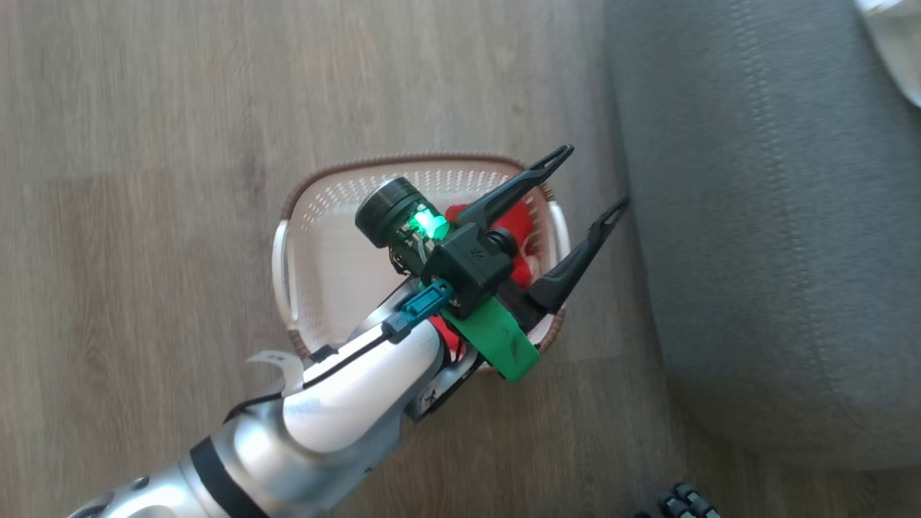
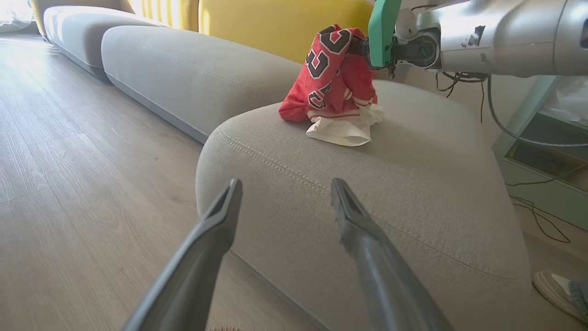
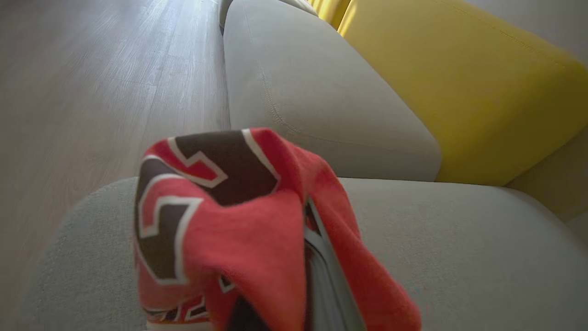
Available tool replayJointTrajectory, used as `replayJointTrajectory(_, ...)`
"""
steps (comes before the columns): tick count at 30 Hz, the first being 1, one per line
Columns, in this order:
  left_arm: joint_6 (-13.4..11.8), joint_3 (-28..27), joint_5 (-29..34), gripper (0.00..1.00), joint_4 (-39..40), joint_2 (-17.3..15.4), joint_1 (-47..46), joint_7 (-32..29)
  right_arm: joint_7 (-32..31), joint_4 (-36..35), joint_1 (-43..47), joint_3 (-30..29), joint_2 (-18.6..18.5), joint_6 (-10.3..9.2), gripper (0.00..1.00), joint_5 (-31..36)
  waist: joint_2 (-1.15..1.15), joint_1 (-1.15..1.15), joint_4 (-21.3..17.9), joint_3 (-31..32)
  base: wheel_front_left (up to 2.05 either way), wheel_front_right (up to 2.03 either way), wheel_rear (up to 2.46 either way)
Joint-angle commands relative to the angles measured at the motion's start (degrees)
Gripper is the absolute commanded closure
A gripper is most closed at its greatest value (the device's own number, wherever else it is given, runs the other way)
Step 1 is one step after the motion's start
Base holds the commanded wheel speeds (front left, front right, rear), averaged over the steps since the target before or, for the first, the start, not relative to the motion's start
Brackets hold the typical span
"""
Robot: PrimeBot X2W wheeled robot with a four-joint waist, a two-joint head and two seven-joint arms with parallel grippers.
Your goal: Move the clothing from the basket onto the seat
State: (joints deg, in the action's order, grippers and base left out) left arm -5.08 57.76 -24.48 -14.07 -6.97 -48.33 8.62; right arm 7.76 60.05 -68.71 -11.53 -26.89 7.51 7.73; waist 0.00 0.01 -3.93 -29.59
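Note:
The cream basket (image 1: 288, 244) stands on the wood floor just left of the grey seat (image 1: 755, 216). Red clothing (image 1: 514, 223) lies in its right half, partly hidden by my left wrist. My left gripper (image 1: 591, 180) hovers over the basket's right rim, open and holding nothing, its fingers (image 2: 220, 216) pointing toward the seat (image 2: 413, 184). A red jersey (image 2: 330, 78) with black-and-white numbers hangs from my right arm's wrist (image 2: 413, 46), its white hem touching the cushion. My right gripper (image 3: 317, 266) is shut on that jersey (image 3: 239, 220), which drapes over and hides most of its fingers.
A yellow back cushion (image 2: 275, 23) rises behind the seat, and another grey cushion (image 2: 183, 73) lies further along. A person's shoe (image 2: 558, 289) and loose cables (image 2: 537, 216) are on the floor past the seat's far side. Bare wood floor (image 1: 144, 180) stretches left of the basket.

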Motion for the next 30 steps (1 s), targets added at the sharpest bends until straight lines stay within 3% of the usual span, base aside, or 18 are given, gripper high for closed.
replayJointTrajectory(1,-0.41,-1.1,0.65,0.0,2.13,-1.04,-1.05,-0.25,1.11,-0.12,-0.2,-1.21,0.95,-0.02,1.0,1.61,0.0,-0.01,1.89,-2.3,0.0,0.0,0.0)
replayJointTrajectory(9,-0.82,-1.05,0.47,0.0,2.42,-1.76,-0.9,-0.11,3.54,5.23,1.35,-5.9,6.06,-0.02,1.0,7.62,0.0,-0.01,1.63,-3.09,0.0,0.0,0.0)
replayJointTrajectory(12,-0.9,-1.11,0.16,0.0,2.09,-1.86,-0.74,0.08,4.21,6.49,1.71,-6.74,6.93,-0.02,0.0,9.12,0.0,-0.01,1.05,-2.51,0.0,0.0,0.0)
replayJointTrajectory(24,-1.64,-2.28,-2.12,0.0,-0.31,-3.5,2.15,1.67,7.14,9.05,4.5,-1.62,9.7,-0.02,0.0,8.6,0.0,-0.01,-2.55,3.71,0.0,0.0,0.0)
replayJointTrajectory(30,-2.14,-3.31,-4.12,0.0,-2.0,-4.29,4.83,2.77,7.22,4.34,9.85,4.57,10.42,-0.02,0.0,4.01,0.0,-0.01,-3.47,9.33,0.0,0.0,0.0)
